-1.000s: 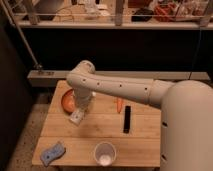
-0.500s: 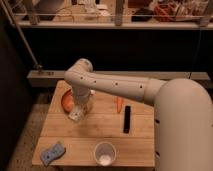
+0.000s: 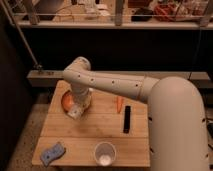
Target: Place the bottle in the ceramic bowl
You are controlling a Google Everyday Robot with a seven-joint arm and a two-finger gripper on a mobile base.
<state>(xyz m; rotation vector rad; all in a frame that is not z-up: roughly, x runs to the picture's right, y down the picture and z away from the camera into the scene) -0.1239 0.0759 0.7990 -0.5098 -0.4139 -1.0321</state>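
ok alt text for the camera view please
A white robot arm's gripper holds a small bottle at the near edge of an orange-brown bowl on a wooden table. A white cup, black bar and blue sponge lie nearby.

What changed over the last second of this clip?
The gripper, with the bottle at its tip, shifted slightly left, towards the ceramic bowl, and now hangs over its near rim. Nothing visibly released. The white cup, black bar, blue sponge and orange piece stayed put.
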